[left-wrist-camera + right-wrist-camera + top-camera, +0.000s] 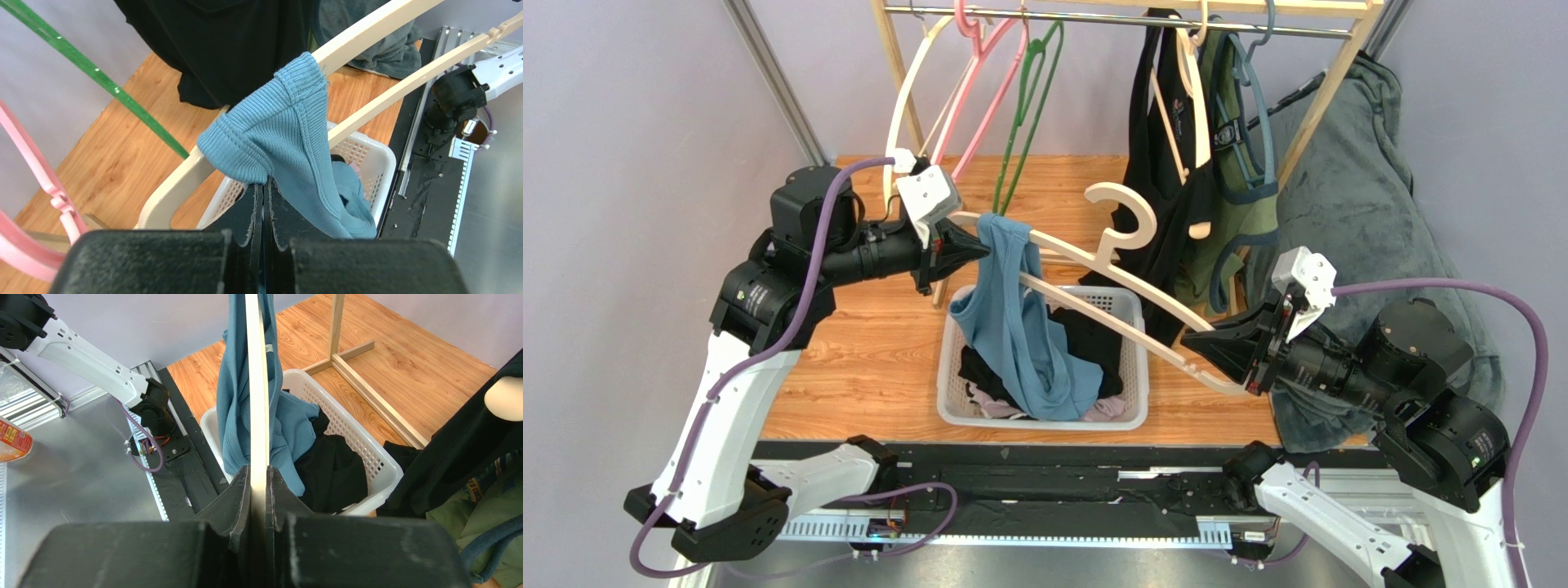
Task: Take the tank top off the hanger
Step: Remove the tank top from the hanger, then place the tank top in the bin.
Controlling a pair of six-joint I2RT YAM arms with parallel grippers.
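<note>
At the near edge, a black rail point(1075, 484) is fixed between the two arm bases, with bare sheet metal beside it. Beyond it lies a wooden tabletop point(854, 355) of warm orange-brown grain. A white perforated basket point(950, 368) is set near the front of the tabletop and is filled with dark and pale clothes.

Above the basket, a cream hanger point(1100, 260) is held on a slant between the two arms. One end of it is clamped tightly between the closed fingers of the right claw point(258, 471). At the other end, the left claw point(264, 187) is pressed shut, and a fold of ribbed blue fabric is pinched at its tips. That fabric belongs to the tank top point(1020, 312), which is draped by its shoulder over the hanger's left end and trails down into the basket.

Further back, a wooden clothes rack point(897, 74) is stood on the tabletop. A pink hanger point(987, 67), a green hanger point(1028, 104) and a black garment point(1161, 147) are hung from it. A grey blanket point(1369, 196) is draped at the right. The scene is enclosed by plain lilac-grey walls point(634, 123).
</note>
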